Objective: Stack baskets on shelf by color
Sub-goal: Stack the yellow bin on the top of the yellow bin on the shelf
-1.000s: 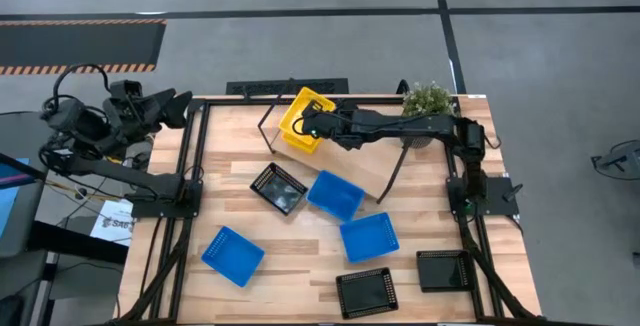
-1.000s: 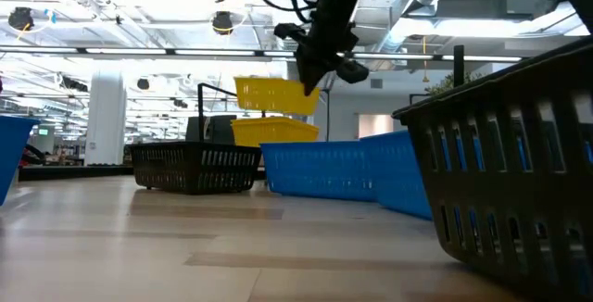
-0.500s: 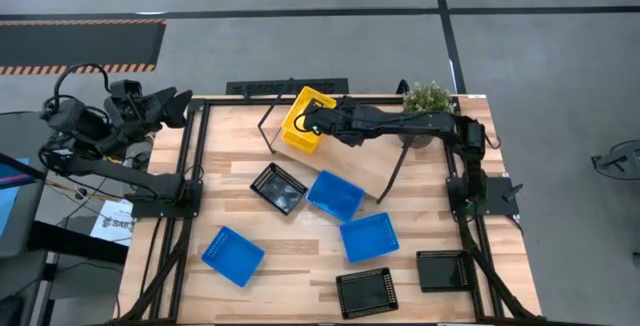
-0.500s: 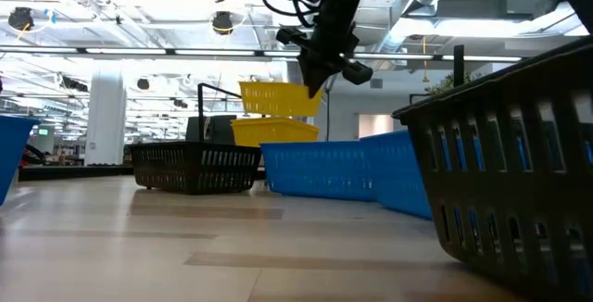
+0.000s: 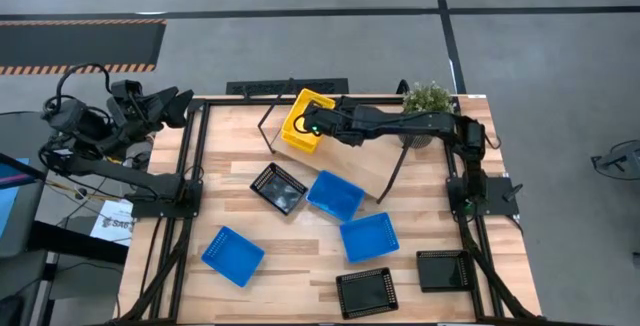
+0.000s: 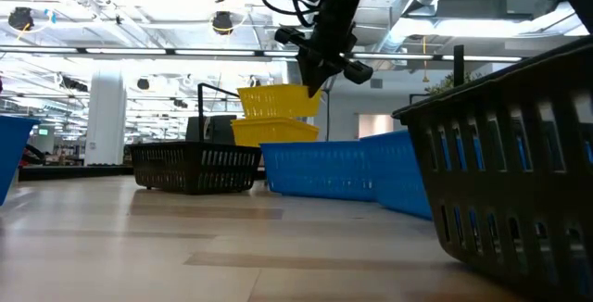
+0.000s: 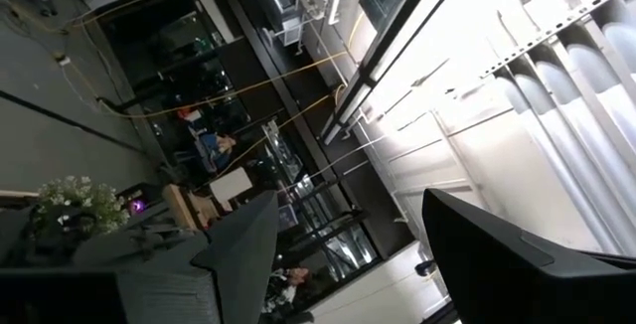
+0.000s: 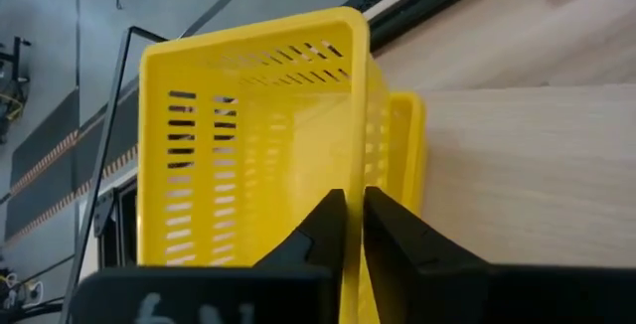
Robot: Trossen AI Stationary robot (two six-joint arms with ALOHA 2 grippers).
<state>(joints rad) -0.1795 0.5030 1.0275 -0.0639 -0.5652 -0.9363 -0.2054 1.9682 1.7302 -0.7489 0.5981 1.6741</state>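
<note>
My right gripper (image 5: 312,124) reaches over the shelf (image 5: 365,161), a light board on black rod legs, and is slightly open around the rim of a yellow basket (image 6: 278,101). A second yellow basket (image 6: 273,132) stands on the shelf right under that one. On the table lie three blue baskets (image 5: 335,194) (image 5: 368,236) (image 5: 232,256) and three black ones (image 5: 278,186) (image 5: 365,291) (image 5: 442,269). My left gripper (image 5: 175,106) waits open beyond the table's left edge, pointing up into the room (image 7: 343,254). My right gripper (image 8: 355,205) has loosened around one side wall of the yellow basket at its rim (image 8: 355,180), one finger (image 8: 323,230) inside and one (image 8: 388,230) outside. The fingers come from above, slanting from the table's right. The basket is slightly tilted, right above the lower yellow basket (image 8: 407,155); whether they touch, I cannot tell.
A potted green plant (image 5: 428,101) stands at the far right corner beside the shelf. The right half of the shelf board is bare. In the low view, a black basket (image 6: 505,168) fills the near right and a blue one (image 6: 334,168) sits in front of the shelf.
My right gripper has opened a little over the shelf with the yellow basket still between its fingers. The basket is now tipped slightly more; whether it touches the yellow one beneath it, I cannot tell.
</note>
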